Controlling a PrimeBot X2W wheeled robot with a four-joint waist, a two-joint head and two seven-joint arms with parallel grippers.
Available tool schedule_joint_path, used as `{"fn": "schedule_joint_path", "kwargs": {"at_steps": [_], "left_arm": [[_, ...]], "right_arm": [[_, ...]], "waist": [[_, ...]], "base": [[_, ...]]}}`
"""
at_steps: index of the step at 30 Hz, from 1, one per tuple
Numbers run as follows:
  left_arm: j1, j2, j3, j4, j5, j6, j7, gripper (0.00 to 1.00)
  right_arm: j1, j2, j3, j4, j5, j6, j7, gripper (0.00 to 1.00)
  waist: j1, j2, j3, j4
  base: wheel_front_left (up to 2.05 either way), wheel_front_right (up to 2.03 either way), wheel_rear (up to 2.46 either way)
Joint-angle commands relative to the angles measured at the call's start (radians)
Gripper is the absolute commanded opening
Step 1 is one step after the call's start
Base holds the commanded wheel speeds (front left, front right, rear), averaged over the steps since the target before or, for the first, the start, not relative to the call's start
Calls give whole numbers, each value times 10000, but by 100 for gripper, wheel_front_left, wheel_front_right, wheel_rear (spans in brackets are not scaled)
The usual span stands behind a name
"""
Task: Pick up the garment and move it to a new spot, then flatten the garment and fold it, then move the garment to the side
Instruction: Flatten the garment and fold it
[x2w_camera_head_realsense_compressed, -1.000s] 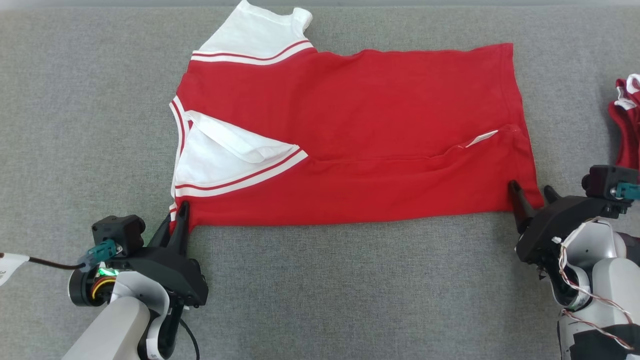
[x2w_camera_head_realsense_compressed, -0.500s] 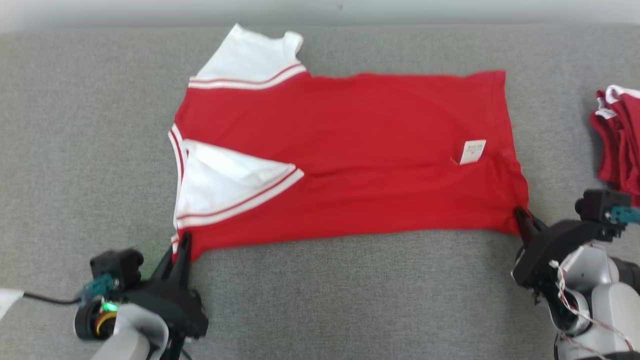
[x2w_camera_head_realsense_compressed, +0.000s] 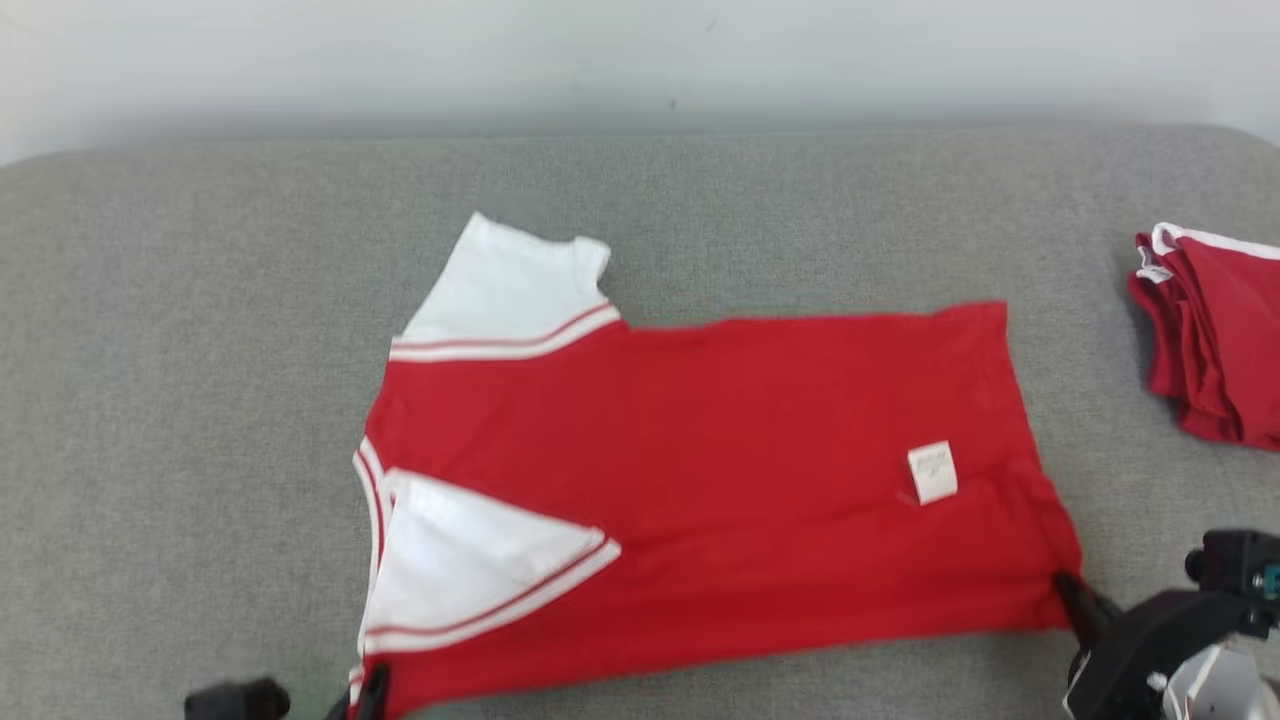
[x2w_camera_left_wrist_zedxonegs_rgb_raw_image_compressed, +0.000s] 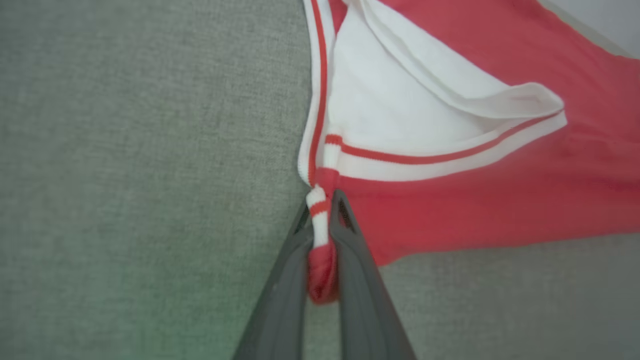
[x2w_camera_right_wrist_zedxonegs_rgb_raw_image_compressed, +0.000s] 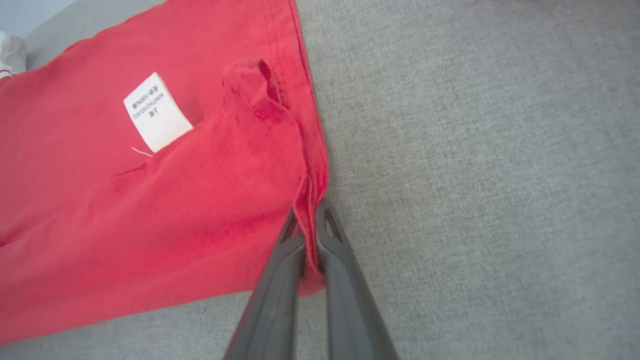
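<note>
Now: left end effector (x2w_camera_left_wrist_zedxonegs_rgb_raw_image_compressed: 322, 202) pinched shut on the striped neck-side corner of the garment (x2w_camera_head_realsense_compressed: 720, 450), cloth bunched between its fingers. Right end effector (x2w_camera_right_wrist_zedxonegs_rgb_raw_image_compressed: 308, 209) clamped shut on the red hem corner. Garment lies spread across the middle of the grey table (x2w_camera_head_realsense_compressed: 200, 300). Near white sleeve folded onto the red body, far sleeve flat. Care label (x2w_camera_head_realsense_compressed: 932, 472) near the hem. Red pile (x2w_camera_head_realsense_compressed: 1210, 340) at the right, well apart.

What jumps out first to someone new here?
A red shirt with white sleeves lies spread on the grey table. The left gripper and right gripper each pinch a near corner between shut fingers. A folded red pile sits far right.
</note>
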Motion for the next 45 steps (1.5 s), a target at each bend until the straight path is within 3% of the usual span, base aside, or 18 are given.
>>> {"fn": "schedule_joint_path", "kwargs": {"at_steps": [1,7,14,15,16,17,23,27,33,39,45], "left_arm": [[575,112,94,-387,-123,353,25,0],[1340,344,198,-1071,-179,908,-17,0],[1568,538,52,-1141,-90,962,134,0],[1562,527,45,-1107,-93,966,134,15],[1548,511,43,-1070,-87,970,121,45],[1545,465,60,-1016,-123,981,101,100],[1447,393,319,-877,-303,984,-147,100],[1049,895,877,-1226,-288,910,-282,100],[-461,1585,1177,-1777,181,1048,256,100],[-3408,1352,359,-937,934,279,1526,100],[-6627,519,-738,1248,1870,-639,2862,100]], "right_arm": [[418,70,-75,-246,113,0,149,0],[1101,105,-226,-529,265,0,392,0],[1637,124,49,-432,701,0,429,0],[1657,124,98,-401,720,0,394,59],[1667,127,152,-329,743,0,437,100],[1670,126,167,-304,755,0,445,100],[1434,128,164,-528,562,1,362,100],[1066,74,73,-1125,147,1,529,100],[-392,-541,549,-1931,-161,2,919,100],[-2224,-988,1368,-1717,-451,2,935,100],[-3418,-1027,2383,-1367,-388,2,722,100]], "waist": [[0,-1,-106,-71],[0,-1,-211,-87],[0,-1,-399,-140],[0,-1,-414,-141],[0,-1,-431,-137],[0,-1,-447,-130],[0,-1,-470,-91],[0,-1,-310,-78],[0,-1,299,-270],[0,-1,1275,-458],[0,-1,2352,-782]], "base": [[0,0,0],[0,0,0],[0,0,0],[0,0,0],[0,0,0],[0,0,0],[0,0,0],[0,0,0],[0,0,0],[0,0,0],[0,0,0]]}}
